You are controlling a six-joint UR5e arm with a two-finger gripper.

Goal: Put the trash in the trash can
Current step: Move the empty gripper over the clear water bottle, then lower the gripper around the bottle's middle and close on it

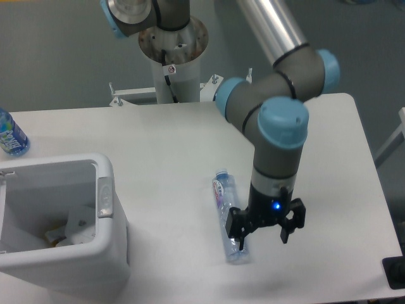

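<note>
A slim clear plastic bottle [226,212] with a blue-white label lies on the white table, cap pointing away from me. My gripper [264,238] hangs open just to the right of the bottle's lower end; it is well above the table and nothing is between the fingers. The white trash can [107,253] stands at the front left with a grey latch [105,196] on its right wall. Inside it lies a crumpled white wrapper [77,227].
A vivid blue bottle [11,134] stands at the table's far left edge. The arm's base column [172,47] rises behind the table's back edge. A dark object [395,272] sits at the front right corner.
</note>
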